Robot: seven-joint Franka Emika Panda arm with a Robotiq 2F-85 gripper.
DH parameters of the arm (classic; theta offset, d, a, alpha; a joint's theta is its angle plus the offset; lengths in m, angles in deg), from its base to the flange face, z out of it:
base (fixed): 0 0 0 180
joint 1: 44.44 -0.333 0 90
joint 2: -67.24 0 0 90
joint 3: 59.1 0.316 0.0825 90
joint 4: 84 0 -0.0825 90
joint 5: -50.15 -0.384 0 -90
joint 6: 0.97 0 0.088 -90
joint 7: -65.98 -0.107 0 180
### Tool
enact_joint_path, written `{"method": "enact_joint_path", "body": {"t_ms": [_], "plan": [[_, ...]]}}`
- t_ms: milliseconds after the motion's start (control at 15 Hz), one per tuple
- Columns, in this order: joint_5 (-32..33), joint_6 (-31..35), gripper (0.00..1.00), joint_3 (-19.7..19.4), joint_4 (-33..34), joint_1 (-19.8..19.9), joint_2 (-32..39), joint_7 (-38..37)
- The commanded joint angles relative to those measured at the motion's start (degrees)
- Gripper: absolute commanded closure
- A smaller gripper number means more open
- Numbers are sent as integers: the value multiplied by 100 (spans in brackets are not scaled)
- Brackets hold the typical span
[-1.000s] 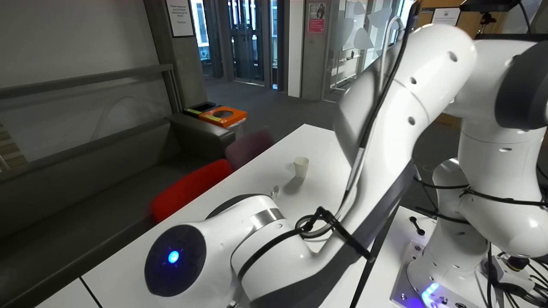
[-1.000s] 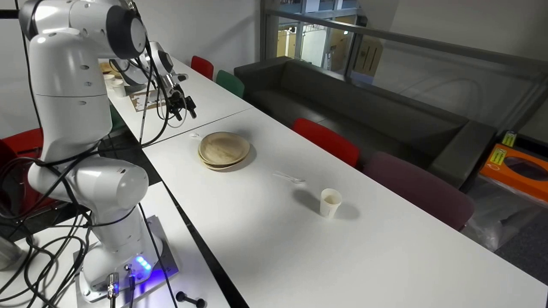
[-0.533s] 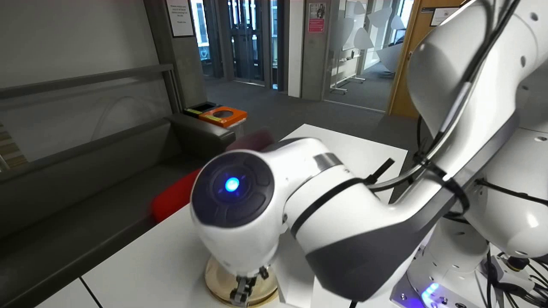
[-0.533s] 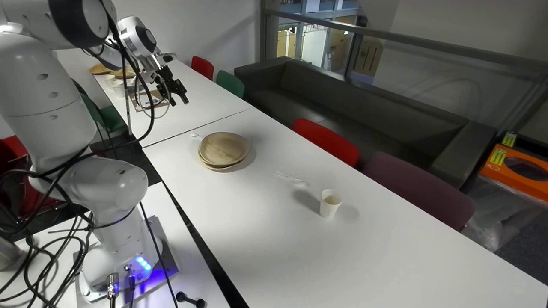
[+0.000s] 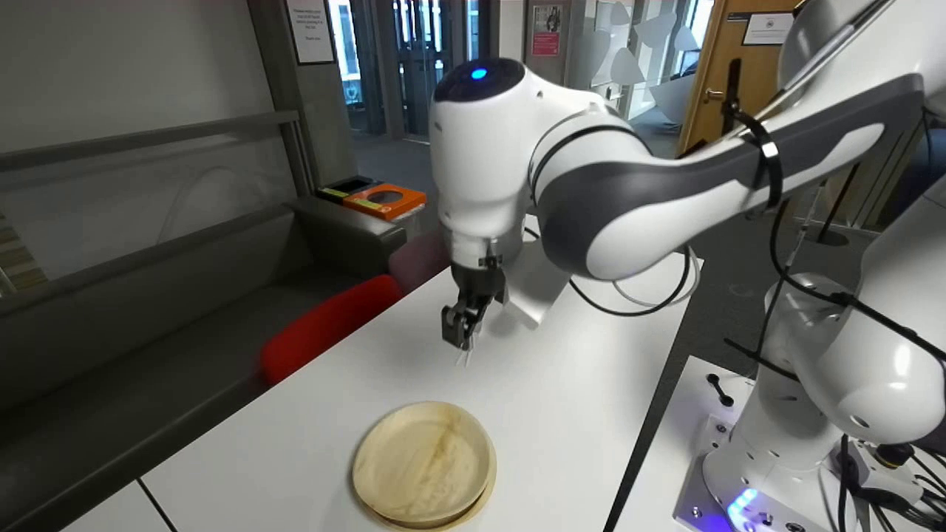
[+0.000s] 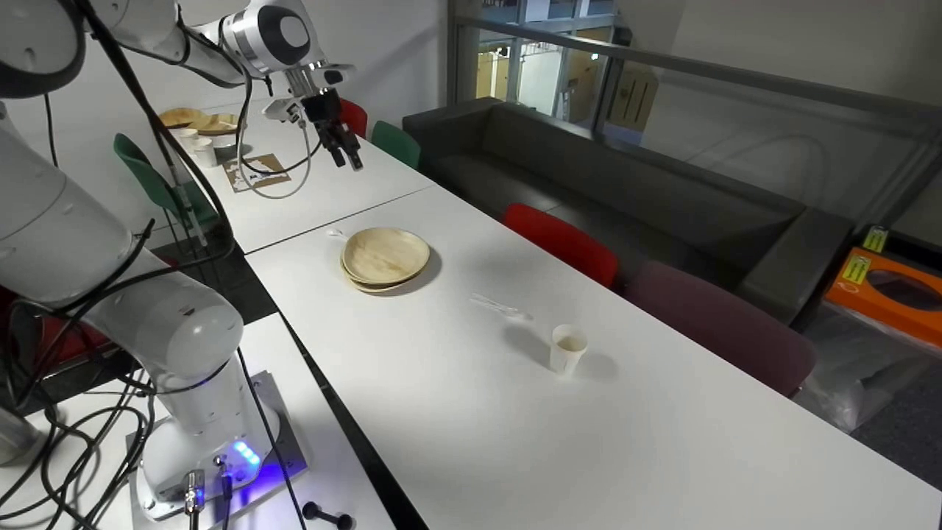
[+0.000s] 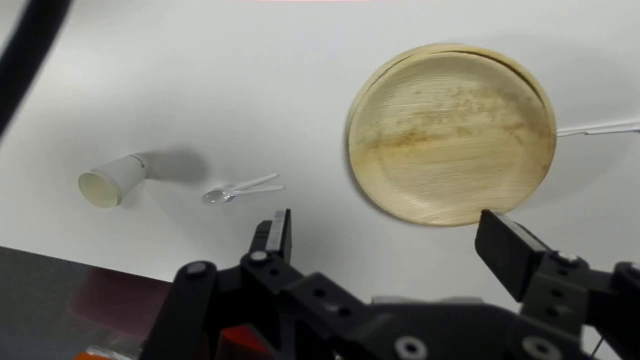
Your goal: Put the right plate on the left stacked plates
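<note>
The right plate, a round light-wood dish with a pale raised rim and brown streaks, lies on top, in both exterior views [image 5: 421, 462] [image 6: 386, 255] and the wrist view [image 7: 450, 140]. The left stacked plates lie under it, slightly offset and mostly hidden; their rim shows in both exterior views [image 5: 484, 491] [image 6: 366, 286] and at the upper edge in the wrist view [image 7: 465, 47]. My gripper [image 5: 460, 340] [image 6: 349, 163] [image 7: 385, 214] is open and empty. It is raised above the table, apart from the plates. One fingertip overlaps the plate's edge in the wrist view only by perspective.
A white paper cup [image 6: 568, 349] [image 7: 112, 181] and crossed plastic spoons [image 6: 502, 305] [image 7: 242, 190] lie on the white table. Another plastic utensil [image 6: 335, 233] touches or lies near the plates. Red [image 6: 561, 243] and purple [image 6: 717, 324] chairs and a grey sofa line the table's far side.
The arm has swung and lifted; in an exterior view the gripper has risen from in front of the plates and uncovered them. The plates have not moved.
</note>
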Motion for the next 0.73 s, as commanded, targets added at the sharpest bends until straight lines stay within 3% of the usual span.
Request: {"method": "enact_joint_path", "body": {"t_ms": [0,267,333,667], "plan": [[-541,154,0,-331,-334,741,-556,670],[-1212,433,0,-701,-422,1239,-481,1501],[-958,158,0,-401,-205,1328,-384,1165],[-1161,307,0,-524,-318,1419,-370,1416]]}}
